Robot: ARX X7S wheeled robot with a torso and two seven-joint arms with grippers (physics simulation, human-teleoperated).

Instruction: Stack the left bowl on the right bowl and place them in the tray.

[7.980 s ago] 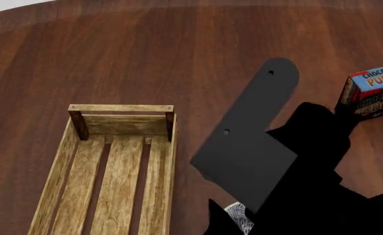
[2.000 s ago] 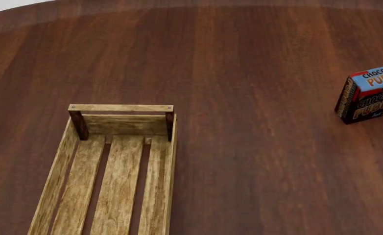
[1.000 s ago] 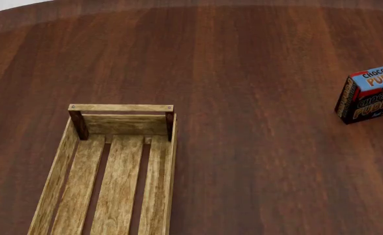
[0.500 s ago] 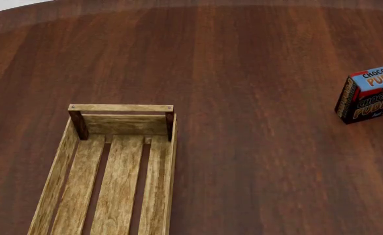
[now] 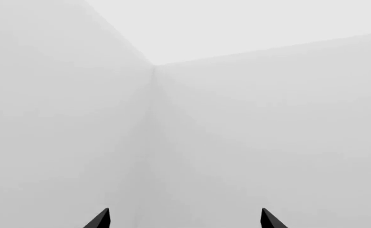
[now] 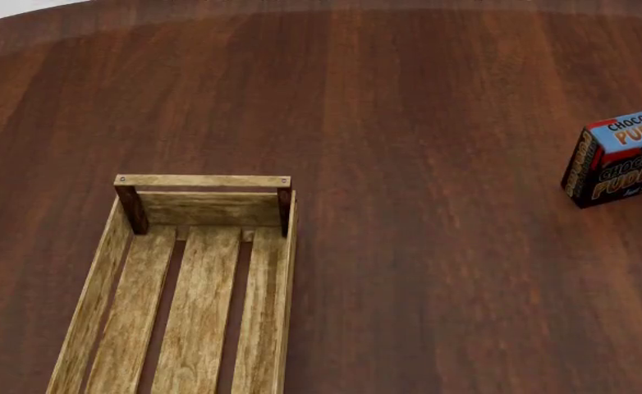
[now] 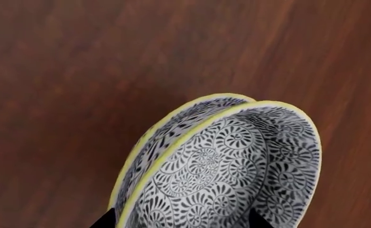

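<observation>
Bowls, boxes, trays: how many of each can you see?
Bowls: 2, one nested in the other
Tray: 1
Pudding box: 1
Total: 4

Rough pale slatted wood tray [image 6: 200, 304] on smooth dark wood-grain table [image 6: 409, 123]; glossy patterned yellow-rimmed bowls [image 7: 230, 166].

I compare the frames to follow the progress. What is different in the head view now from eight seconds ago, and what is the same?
The black arm that covered the lower right of the head view eight seconds ago has left that view; it was already gone two seconds ago. The tray and the chocolate pudding box stand where they stood on the table. The tray holds nothing in either.
</observation>
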